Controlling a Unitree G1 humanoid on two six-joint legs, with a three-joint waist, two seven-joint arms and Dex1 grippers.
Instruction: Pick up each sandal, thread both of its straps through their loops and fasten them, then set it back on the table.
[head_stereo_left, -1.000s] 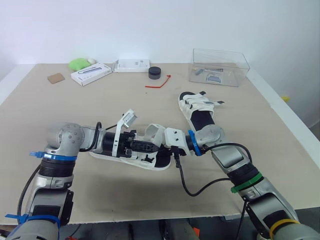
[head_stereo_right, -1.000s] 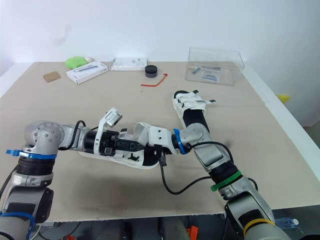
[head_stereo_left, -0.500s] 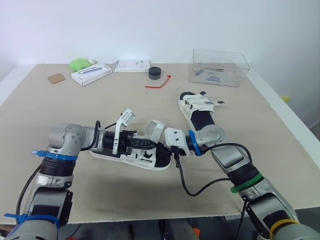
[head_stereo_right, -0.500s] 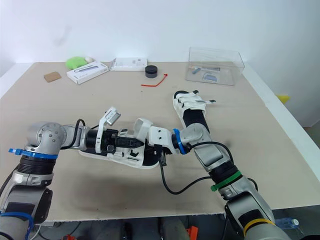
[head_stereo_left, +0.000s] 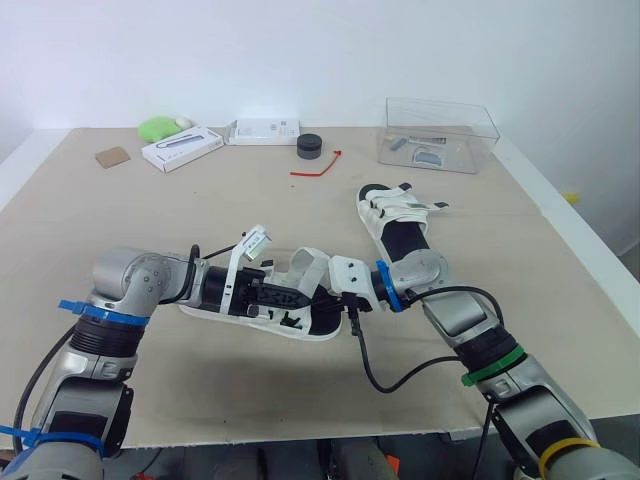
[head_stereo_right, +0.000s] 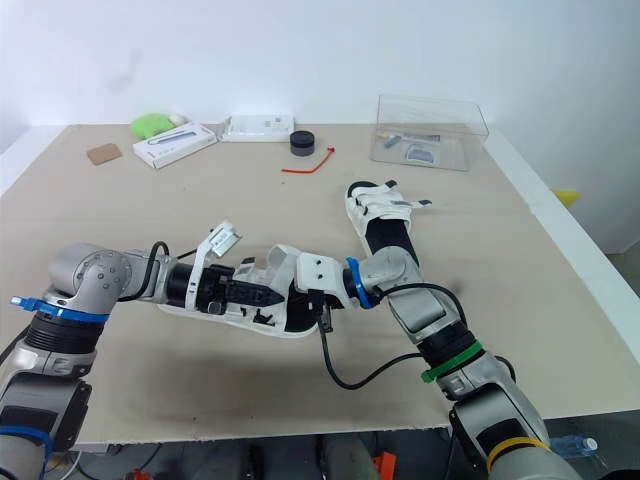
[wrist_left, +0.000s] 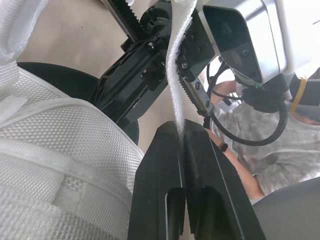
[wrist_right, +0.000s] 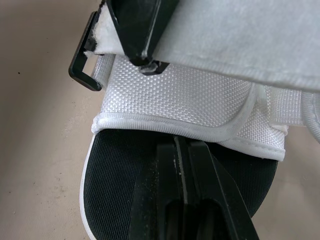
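My left gripper (wrist_left: 181, 132) is pinched shut on the white woven strap (wrist_left: 176, 75) of the white sandal with the black footbed (wrist_right: 175, 100). Over the last second it has swung lower, bringing the strap down toward the upper, so threading looks close but not done. My right gripper (wrist_right: 181, 145), fingers together (nothing between them that I can see), sits over the footbed. The sandal lies on the beige table (head_stereo_left: 200, 200). The clear plastic box (head_stereo_left: 470, 120) at the back holds small greyish items I cannot identify.

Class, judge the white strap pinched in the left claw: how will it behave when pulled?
The strap is likely floppy: a thin woven band, it curves away from the left claw pinching it. Probably light, and its textured weave should resist slipping. The sandal may drag along if pulled hard.
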